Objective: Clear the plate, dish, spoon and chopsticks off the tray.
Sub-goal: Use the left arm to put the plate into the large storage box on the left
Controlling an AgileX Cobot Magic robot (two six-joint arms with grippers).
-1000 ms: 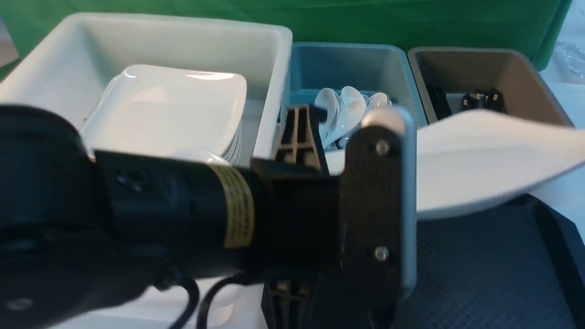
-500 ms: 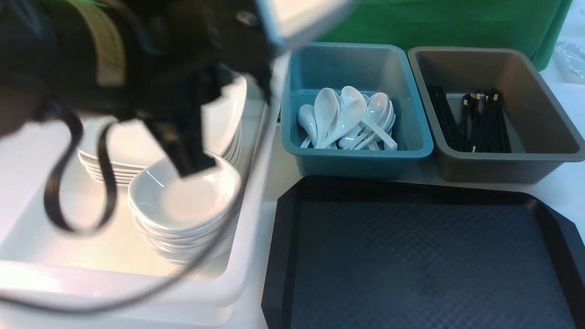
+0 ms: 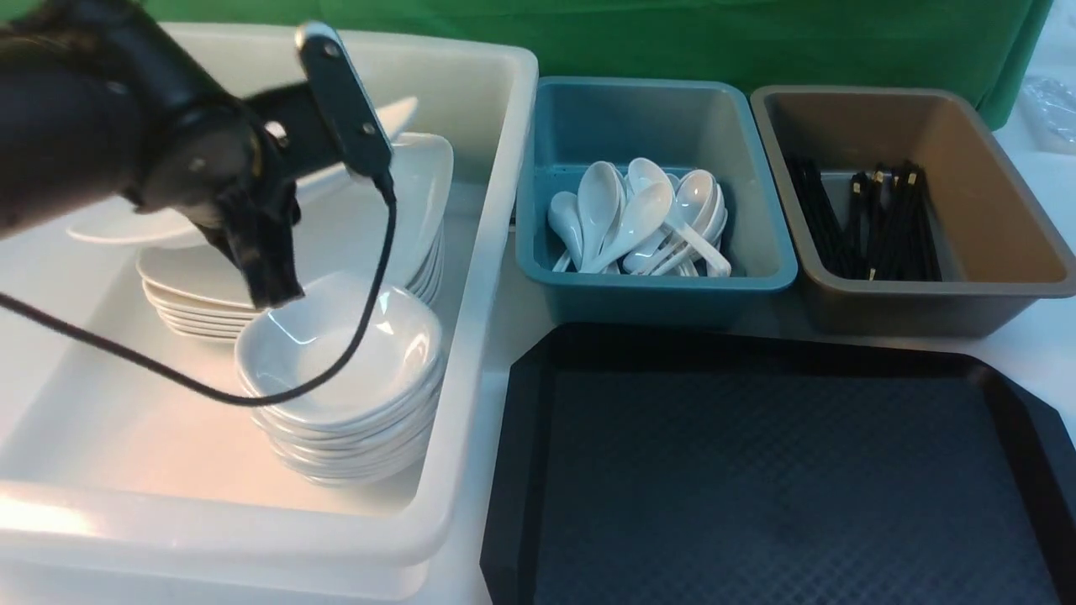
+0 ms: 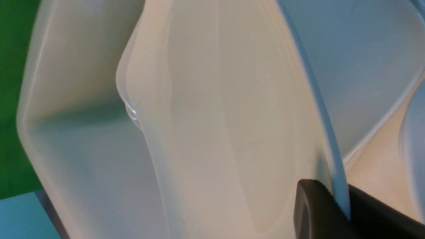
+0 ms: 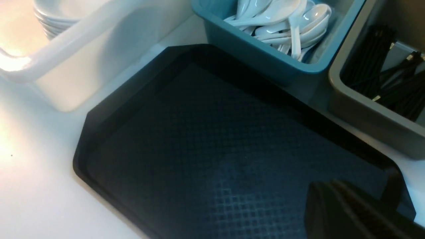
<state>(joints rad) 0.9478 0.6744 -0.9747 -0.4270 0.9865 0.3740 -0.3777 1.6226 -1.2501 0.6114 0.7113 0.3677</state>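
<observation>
My left gripper [image 3: 252,244] is shut on the rim of a large white square plate [image 3: 126,225] and holds it tilted just above a stack of like plates [image 3: 416,218] inside the white tub [image 3: 504,168]. In the left wrist view its dark fingers [image 4: 312,205] pinch the plate's [image 4: 225,116] edge. The black tray [image 3: 756,470] is bare in both the front and right wrist views [image 5: 199,139]. My right gripper [image 5: 335,189] hovers over the tray's corner, its jaws together with nothing between them. Spoons [image 3: 639,218] lie in the teal tub, chopsticks [image 3: 883,223] in the brown tub.
A stack of small white dishes [image 3: 353,361] stands in the white tub in front of the plate stack. The teal tub [image 3: 656,298] and brown tub [image 3: 1009,277] stand side by side behind the tray. A green cloth [image 3: 756,42] hangs at the back.
My left arm has swung from over the tray's far side to the left and now holds the plate over the stack in the white tub. The tray has come fully into view.
</observation>
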